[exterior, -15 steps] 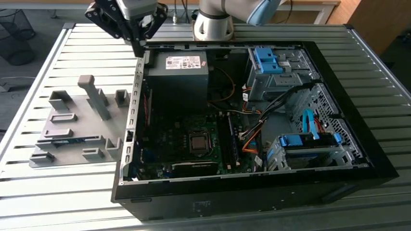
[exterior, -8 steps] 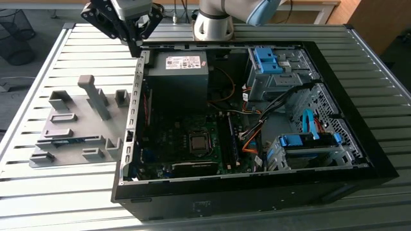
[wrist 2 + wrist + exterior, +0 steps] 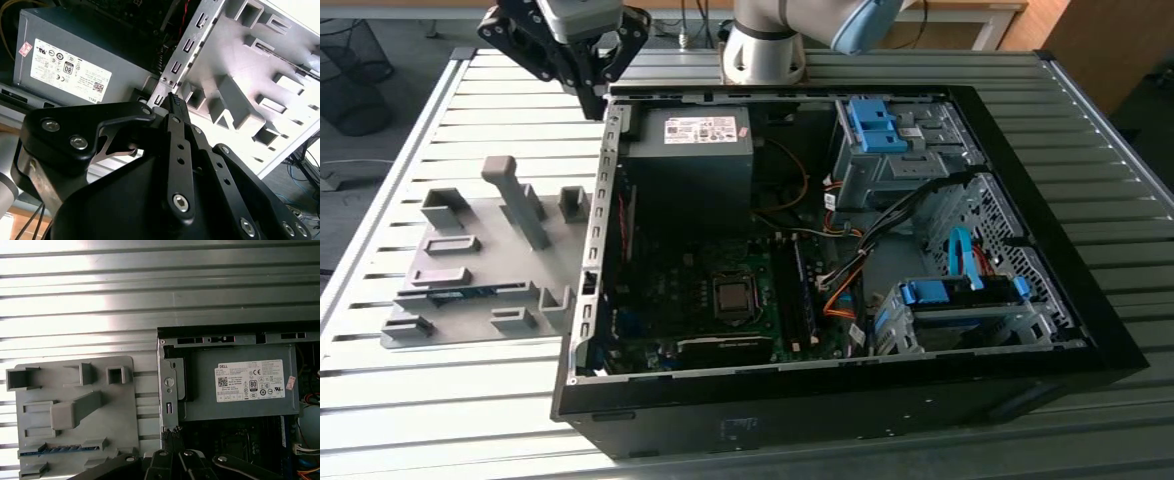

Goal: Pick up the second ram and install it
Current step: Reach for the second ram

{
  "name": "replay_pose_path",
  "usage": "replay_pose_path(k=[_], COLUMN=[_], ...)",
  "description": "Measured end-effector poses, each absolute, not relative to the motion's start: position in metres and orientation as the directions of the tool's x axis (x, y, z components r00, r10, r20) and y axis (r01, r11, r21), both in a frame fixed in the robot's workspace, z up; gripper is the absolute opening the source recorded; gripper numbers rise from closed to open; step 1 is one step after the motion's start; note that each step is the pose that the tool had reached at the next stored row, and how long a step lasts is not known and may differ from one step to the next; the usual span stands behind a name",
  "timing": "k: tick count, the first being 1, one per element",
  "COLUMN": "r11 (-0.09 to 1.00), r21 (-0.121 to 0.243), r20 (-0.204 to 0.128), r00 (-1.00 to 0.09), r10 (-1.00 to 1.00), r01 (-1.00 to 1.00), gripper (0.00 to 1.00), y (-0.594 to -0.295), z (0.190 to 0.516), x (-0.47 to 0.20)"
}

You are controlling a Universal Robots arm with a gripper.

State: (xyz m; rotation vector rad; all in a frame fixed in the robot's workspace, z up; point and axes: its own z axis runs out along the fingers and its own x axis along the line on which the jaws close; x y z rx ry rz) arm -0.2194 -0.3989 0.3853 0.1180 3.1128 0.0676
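The second ram (image 3: pixel 478 292) is a thin blue-green stick lying on edge in a slot of the grey fixture plate (image 3: pixel 480 228), at the exterior view's left; the first wrist view shows the ram (image 3: pixel 55 450) low in the plate (image 3: pixel 125 405). My gripper (image 3: pixel 594 103) hangs over the open computer case's far left corner, between the plate and the power supply (image 3: pixel 687 150). Its black fingertips (image 3: pixel 173 430) meet, shut on nothing, as the second wrist view also shows the gripper (image 3: pixel 173 97). The ram lies well away from the gripper, toward the near end of the plate.
The open black case (image 3: pixel 854 400) lies flat on a slatted metal table (image 3: pixel 494 100). Inside are the CPU socket (image 3: pixel 734 295), long memory slots (image 3: pixel 797 295), loose cables (image 3: pixel 854 270) and blue-latched drive bays (image 3: pixel 961 295). Tall grey blocks (image 3: pixel 520 200) stand on the fixture plate.
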Motion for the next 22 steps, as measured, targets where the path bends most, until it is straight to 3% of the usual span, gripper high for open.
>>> replay_pose_path(k=[22], r11=[0.996], r21=[0.044], r20=[-0.024], r00=[-0.997], r10=[0.076], r01=[0.075], gripper=[0.11], y=[-0.399], z=[0.384], x=[-0.240])
